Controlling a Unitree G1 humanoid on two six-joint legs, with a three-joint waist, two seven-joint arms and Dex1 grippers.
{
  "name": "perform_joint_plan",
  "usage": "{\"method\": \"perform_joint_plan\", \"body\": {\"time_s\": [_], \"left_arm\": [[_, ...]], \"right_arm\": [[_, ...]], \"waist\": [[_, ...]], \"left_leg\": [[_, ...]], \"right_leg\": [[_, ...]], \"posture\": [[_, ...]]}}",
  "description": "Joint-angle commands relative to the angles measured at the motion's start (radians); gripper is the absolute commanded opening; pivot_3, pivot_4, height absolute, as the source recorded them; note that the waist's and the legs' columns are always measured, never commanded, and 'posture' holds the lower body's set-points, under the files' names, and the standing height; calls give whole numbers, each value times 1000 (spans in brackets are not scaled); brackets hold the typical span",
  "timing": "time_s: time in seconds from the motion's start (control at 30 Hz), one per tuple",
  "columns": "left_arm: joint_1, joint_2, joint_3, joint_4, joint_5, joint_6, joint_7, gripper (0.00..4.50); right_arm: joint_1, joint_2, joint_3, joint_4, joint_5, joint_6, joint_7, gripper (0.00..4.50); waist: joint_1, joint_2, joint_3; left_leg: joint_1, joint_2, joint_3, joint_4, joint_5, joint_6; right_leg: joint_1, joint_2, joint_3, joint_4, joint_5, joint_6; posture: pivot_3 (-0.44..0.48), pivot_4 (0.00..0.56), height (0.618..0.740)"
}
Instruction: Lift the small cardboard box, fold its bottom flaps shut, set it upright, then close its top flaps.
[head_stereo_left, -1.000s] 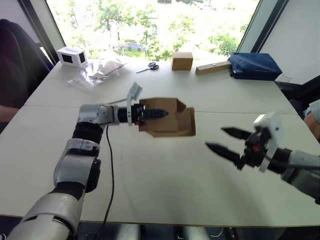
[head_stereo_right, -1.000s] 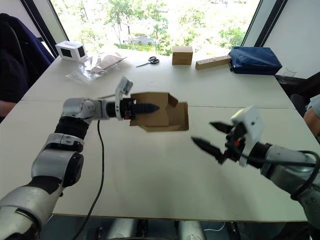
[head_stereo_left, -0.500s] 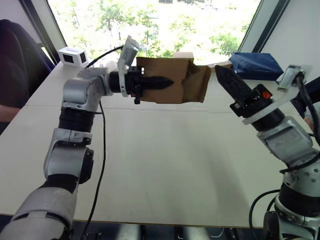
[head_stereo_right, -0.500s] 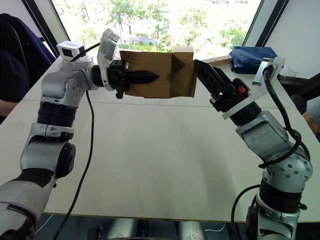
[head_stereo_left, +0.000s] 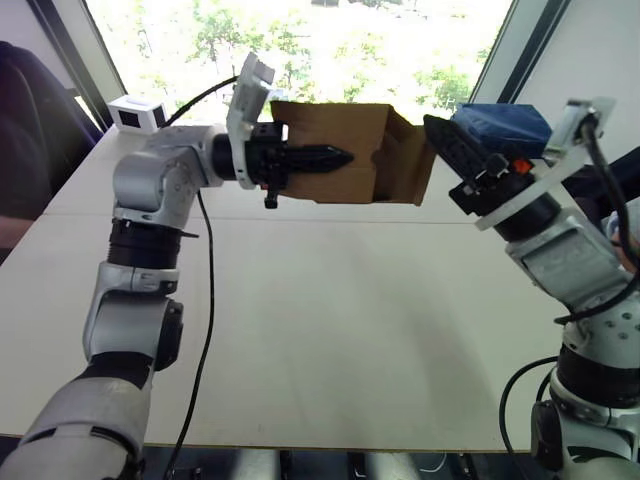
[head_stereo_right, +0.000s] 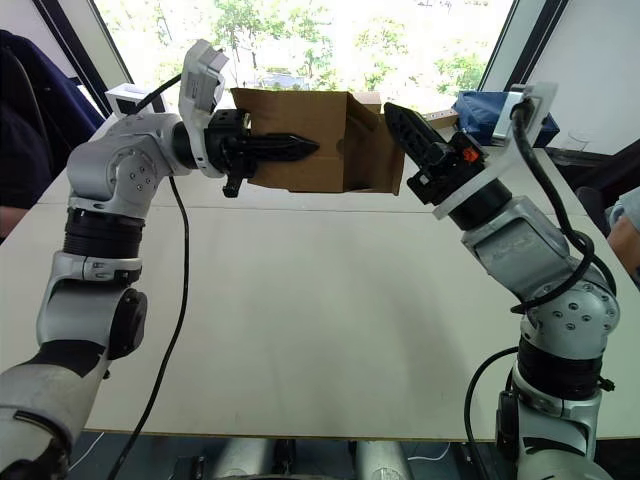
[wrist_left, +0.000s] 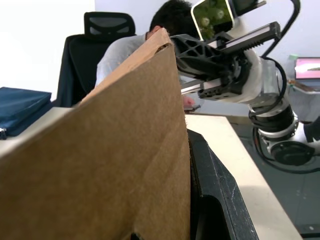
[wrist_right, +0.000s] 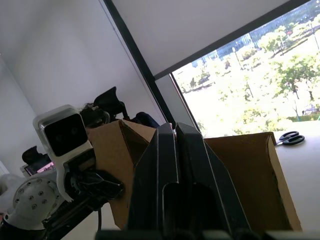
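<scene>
While my left gripper (head_stereo_left: 325, 158) is clamping the cardboard box (head_stereo_left: 345, 150) high above the table (head_stereo_left: 330, 330), my right gripper (head_stereo_right: 400, 125), fingers together, is reaching against its end flaps (head_stereo_left: 410, 165).

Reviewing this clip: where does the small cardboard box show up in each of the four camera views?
Left eye view: small cardboard box upper centre, held aloft by the left gripper.
Right eye view: upper centre.
Left wrist view: brown wall in the foreground.
Right wrist view: behind the right gripper, whose jaws are together.
Shared landmark: the right gripper at the box's flap end.
</scene>
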Motion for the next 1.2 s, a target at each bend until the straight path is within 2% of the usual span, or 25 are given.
{"method": "perform_joint_plan", "body": {"time_s": [0.03,0.23,0.73,1.1,1.2], "left_arm": [[-13,9,18,-46,-30,5,0,0],[-15,8,18,-48,-43,9,8,0],[-28,-40,28,-27,-76,44,47,0],[-3,-12,30,-73,-131,123,-5,0],[8,-13,16,-86,-114,109,1,0]], "right_arm": [[-26,-18,7,-5,-21,1,32,71],[-34,-16,34,4,-44,15,60,71],[-56,87,133,-6,-115,16,83,71],[-38,88,129,5,-206,26,110,71],[-41,95,135,0,-205,27,114,71]], "waist": [[-1,0,0],[-1,0,0],[-2,0,0],[-2,0,0],[-2,0,0]], "left_leg": [[0,0,0,0,0,0],[0,0,0,0,0,0],[-1,0,0,0,0,0],[-1,0,0,0,0,0],[-1,0,0,0,0,0]], "right_leg": [[0,0,0,0,0,0],[0,0,0,0,0,0],[-1,0,0,0,0,0],[-2,0,0,0,0,0],[-2,0,0,0,0,0]], "posture": [[0,150,740],[0,150,740],[0,150,740],[0,150,740],[0,150,740]]}}
